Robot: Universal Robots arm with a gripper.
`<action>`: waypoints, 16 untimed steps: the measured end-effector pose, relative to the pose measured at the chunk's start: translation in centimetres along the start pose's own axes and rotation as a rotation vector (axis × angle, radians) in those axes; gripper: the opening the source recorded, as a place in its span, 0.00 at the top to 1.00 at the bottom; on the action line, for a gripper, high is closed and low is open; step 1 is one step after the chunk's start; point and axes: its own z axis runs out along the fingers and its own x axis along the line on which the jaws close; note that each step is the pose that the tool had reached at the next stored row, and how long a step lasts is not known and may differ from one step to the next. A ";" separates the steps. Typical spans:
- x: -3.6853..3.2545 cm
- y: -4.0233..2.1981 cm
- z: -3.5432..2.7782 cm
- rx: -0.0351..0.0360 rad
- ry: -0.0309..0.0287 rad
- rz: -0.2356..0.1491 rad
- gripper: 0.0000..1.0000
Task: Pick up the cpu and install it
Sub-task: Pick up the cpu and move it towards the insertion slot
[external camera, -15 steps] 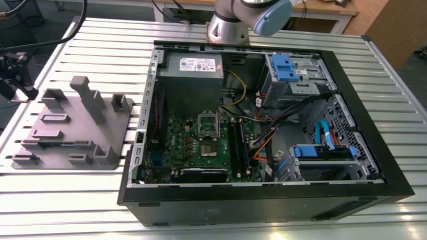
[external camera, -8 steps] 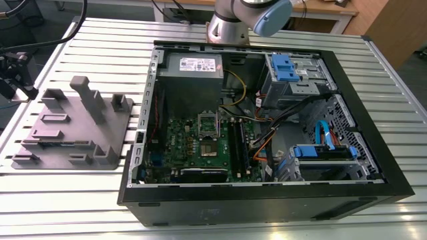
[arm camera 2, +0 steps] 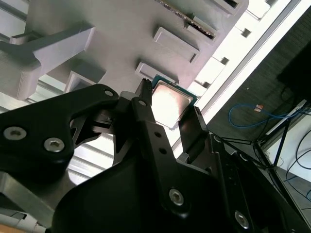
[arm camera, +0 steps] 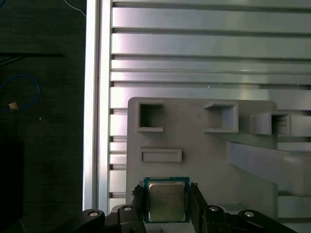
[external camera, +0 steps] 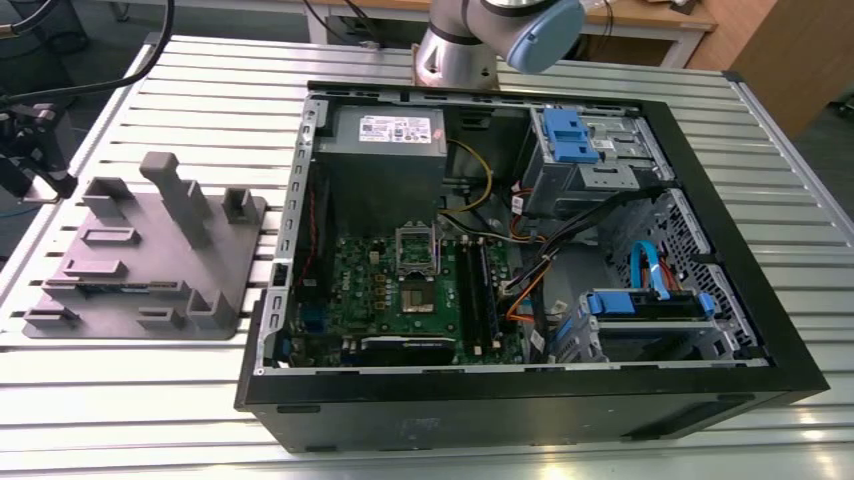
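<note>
grey fixture tray [arm camera: 204, 155] under silver-topped, green-edged square cpu [arm camera: 166, 201] at the gripper [arm camera: 165, 197]

No legible text; white label [external camera: 387, 127] on PSU [external camera: 384, 160] has print too small to read; cpu [arm camera: 166, 201] lid shows faint markings in first wrist view, unreadable.
</note>
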 end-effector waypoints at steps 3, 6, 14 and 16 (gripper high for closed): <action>0.00 0.00 -0.01 -0.0034 0.0001 0.000 0.53; 0.00 0.00 0.00 -0.0067 0.0001 0.000 0.53; 0.00 0.00 0.00 -0.0156 0.0002 0.001 0.53; 0.00 0.00 0.00 -0.0180 0.0002 0.001 0.53</action>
